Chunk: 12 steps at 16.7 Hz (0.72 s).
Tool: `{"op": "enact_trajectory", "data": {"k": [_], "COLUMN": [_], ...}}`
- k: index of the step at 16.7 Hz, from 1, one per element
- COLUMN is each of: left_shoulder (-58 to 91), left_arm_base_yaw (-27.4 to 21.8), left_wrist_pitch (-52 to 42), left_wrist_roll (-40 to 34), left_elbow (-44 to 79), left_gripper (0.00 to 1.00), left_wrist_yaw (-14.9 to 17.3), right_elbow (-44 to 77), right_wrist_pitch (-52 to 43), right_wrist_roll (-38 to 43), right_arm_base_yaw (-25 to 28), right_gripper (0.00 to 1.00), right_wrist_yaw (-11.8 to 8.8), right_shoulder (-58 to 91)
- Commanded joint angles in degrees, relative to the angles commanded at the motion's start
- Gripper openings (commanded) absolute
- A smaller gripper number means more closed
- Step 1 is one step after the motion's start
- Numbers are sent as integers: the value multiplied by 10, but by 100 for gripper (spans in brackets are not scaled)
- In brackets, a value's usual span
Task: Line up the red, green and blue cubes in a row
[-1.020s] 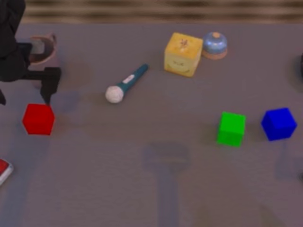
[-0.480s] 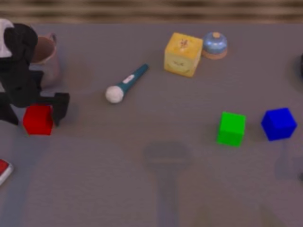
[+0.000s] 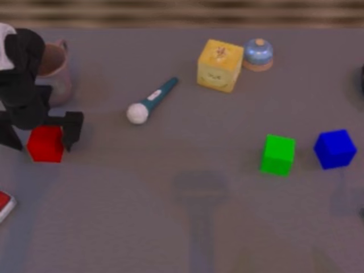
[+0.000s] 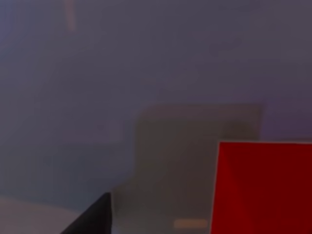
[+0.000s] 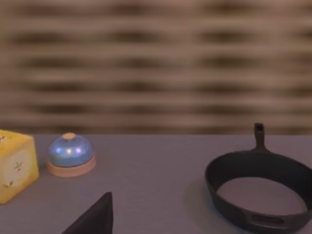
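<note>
Grey worktop (image 3: 187, 216) is cutting off a red object (image 3: 4, 203) at its left edge. Left claw (image 3: 41, 131) is standing open, its 2 fingers straddling the red cube (image 3: 45, 144); contact is unclear.

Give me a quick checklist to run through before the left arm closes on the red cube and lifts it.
1. Left gripper straddles the red cube, a finger on each side: ok.
2. Fingers open, not yet clamped: ok.
3. Mug stands just behind the gripper; clearance on lift: cannot tell.
4. Green cube and blue cube sit side by side at the right, undisturbed: ok.
5. Bare table between red and green for placing: ok.
6. Right gripper's whereabouts: outside the top view, facing the bell and the pan.
</note>
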Motion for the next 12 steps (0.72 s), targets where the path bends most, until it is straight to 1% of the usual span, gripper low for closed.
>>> {"op": "enact_trajectory", "data": {"k": [10,11,12], "left_shoulder": [0,0,0], "left_arm_base_yaw": [0,0,0], "left_wrist_pitch": [0,0,0], "left_wrist_roll": [0,0,0], "left_elbow": [0,0,0], "left_gripper": [2,0,0], "left_wrist_yaw": [0,0,0], "right_elbow": [0,0,0], "right_wrist_pitch": [0,0,0], "right_wrist_roll": [0,0,0], "right_arm_base_yaw": [0,0,0], "right_gripper": [100,100,100], "right_wrist_yaw": [0,0,0], "right_shoulder": [0,0,0]}}
